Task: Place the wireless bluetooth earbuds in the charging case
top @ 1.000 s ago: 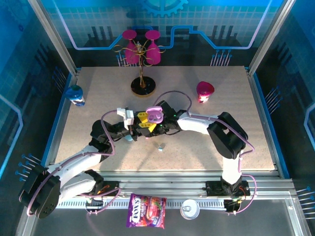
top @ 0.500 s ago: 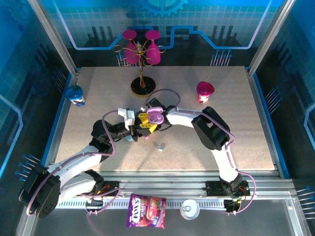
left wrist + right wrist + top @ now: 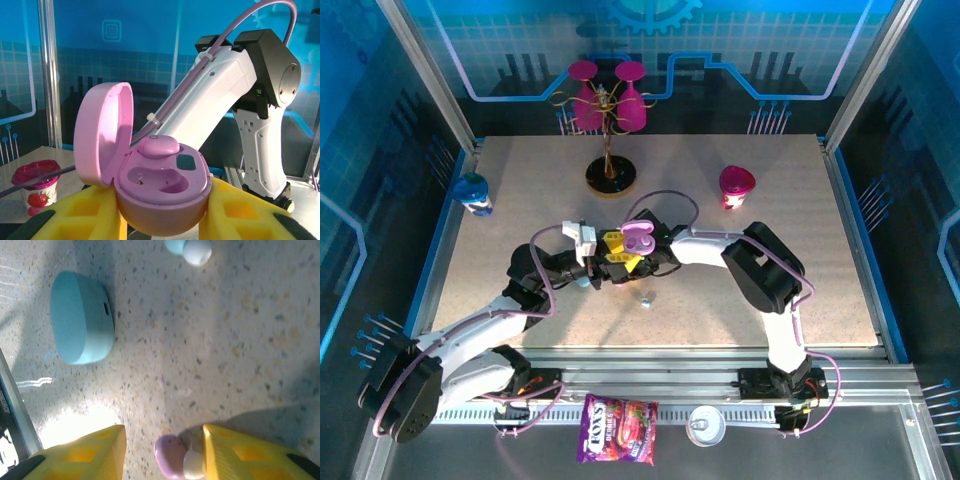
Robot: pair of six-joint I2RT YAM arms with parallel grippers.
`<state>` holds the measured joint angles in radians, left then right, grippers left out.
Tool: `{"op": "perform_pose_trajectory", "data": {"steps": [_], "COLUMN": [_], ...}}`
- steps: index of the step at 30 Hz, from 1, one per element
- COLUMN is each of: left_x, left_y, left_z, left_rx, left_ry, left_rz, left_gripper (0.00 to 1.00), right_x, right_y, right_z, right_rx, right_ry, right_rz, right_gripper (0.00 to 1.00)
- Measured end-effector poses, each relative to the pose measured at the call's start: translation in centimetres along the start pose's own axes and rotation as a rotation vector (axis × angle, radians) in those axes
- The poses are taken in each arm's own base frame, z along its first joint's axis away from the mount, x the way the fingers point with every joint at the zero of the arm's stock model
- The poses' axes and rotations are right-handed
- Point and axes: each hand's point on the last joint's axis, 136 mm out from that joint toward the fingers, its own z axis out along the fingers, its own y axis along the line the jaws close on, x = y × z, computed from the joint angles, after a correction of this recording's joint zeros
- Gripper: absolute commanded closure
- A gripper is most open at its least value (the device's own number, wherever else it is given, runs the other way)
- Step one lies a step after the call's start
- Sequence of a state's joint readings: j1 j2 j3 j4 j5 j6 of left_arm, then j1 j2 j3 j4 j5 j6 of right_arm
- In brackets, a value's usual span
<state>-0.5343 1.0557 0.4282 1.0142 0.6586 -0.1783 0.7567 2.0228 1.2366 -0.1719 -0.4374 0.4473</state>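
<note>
At the middle of the desk, the left claw is clamped on the open pink charging case, with a seated earbud inside (the second socket is bare). Beside it, the right claw gapes wide around a loose pink earbud. A light blue case and a whitish-blue earbud rest nearby.

Arms + held pink case crowd surface center; right side open. Rack blocks back, cup back-right, blue case near right tool.

Left tool clamped, right tool spread open
</note>
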Motion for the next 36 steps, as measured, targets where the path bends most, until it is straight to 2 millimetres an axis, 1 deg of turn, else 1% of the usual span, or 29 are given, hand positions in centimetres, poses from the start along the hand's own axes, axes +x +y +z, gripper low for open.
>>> {"op": "perform_pose_trajectory", "data": {"steps": [4,9,12,17,21,23,26,32,36], "left_x": [0.2,0.2,0.2,-0.4,-1.2,-1.7,-1.9,-1.9,-2.0], "left_y": [0.1,0.0,0.0,-0.4,-0.9,-1.3,-1.4,-1.3,-1.2], "left_z": [0.0,0.1,0.1,-0.2,-0.5,-0.7,-0.8,-0.8,-0.9], "left_rx": [-0.002,0.000,0.001,-0.004,-0.001,0.005,0.006,-0.003,-0.016], "left_ry": [0.004,0.004,0.006,0.001,-0.009,-0.021,-0.026,-0.024,-0.025], "left_rz": [-0.004,-0.004,-0.004,0.019,0.044,0.067,0.076,0.075,0.086], "left_gripper": [0.71,0.71,0.71,0.71,0.71,0.71,0.71,0.71,0.71], "right_x": [0.9,0.5,-0.2,-2.3,-2.7,-2.7,-2.5,-1.0,0.2], "right_y": [0.4,0.6,0.5,1.7,2.2,2.0,1.7,0.9,0.8], "right_z": [-0.6,-1.7,-2.3,-3.0,-2.7,-2.6,-2.0,0.0,0.5], "right_rx": [0.009,0.079,0.148,0.261,0.353,0.395,0.439,0.489,0.505], "right_ry": [0.005,-0.010,-0.014,-0.030,-0.023,-0.010,0.011,0.084,0.122], "right_rz": [-0.006,-0.033,-0.059,-0.113,-0.126,-0.114,-0.102,-0.093,-0.095], "right_gripper": [0.57,0.55,0.55,0.57,0.59,0.59,0.60,0.63,0.67]}}
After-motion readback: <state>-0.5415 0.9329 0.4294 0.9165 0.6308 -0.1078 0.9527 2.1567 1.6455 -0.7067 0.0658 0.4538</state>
